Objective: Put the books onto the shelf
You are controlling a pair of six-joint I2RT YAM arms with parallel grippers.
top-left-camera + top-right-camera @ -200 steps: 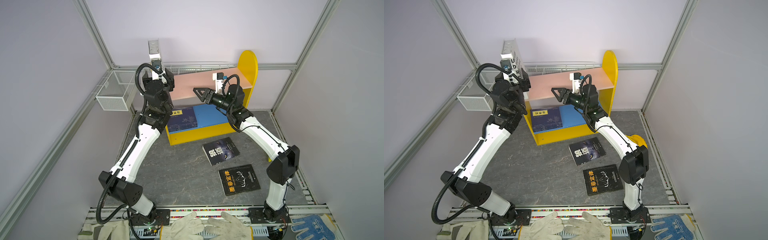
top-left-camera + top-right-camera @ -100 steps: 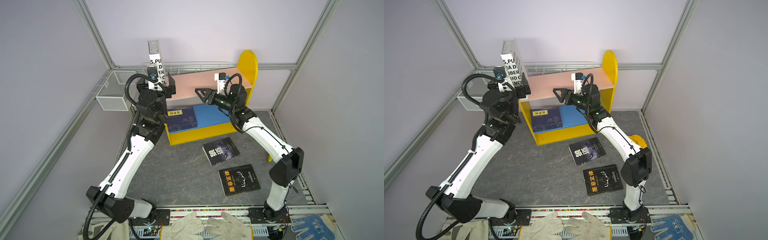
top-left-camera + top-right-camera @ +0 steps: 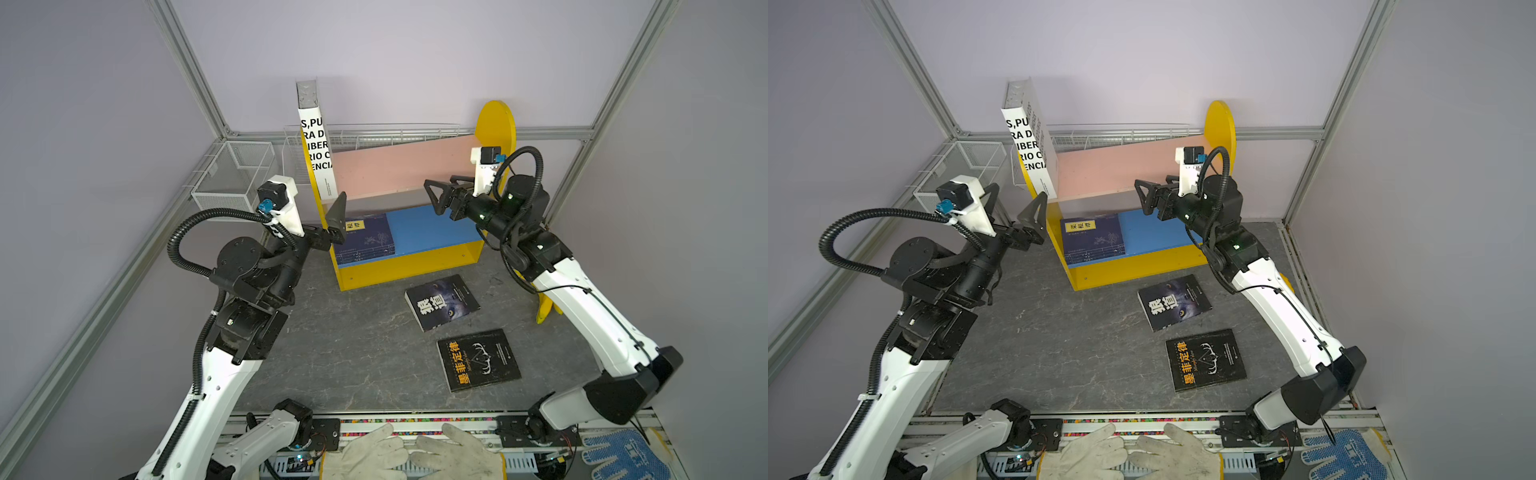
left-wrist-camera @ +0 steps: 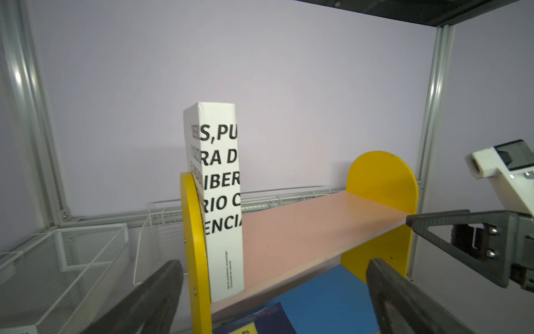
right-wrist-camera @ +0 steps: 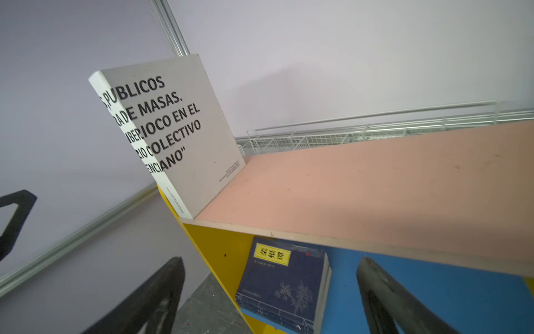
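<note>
A large white book stands upright at the left end of the shelf's pink upper board, against the yellow side panel. A stack of navy books lies on the blue lower board. Two black books lie flat on the grey mat in front. My left gripper hangs open and empty just outside the left panel. My right gripper is open and empty in front of the pink board.
White wire baskets hang at the back left and a wire rack runs behind the shelf. Work gloves and a blue glove lie at the front rail. A yellow object lies under my right arm.
My left gripper has let go of the white book and drawn back. Both grippers have opened wider. The book stays upright on the pink board.
</note>
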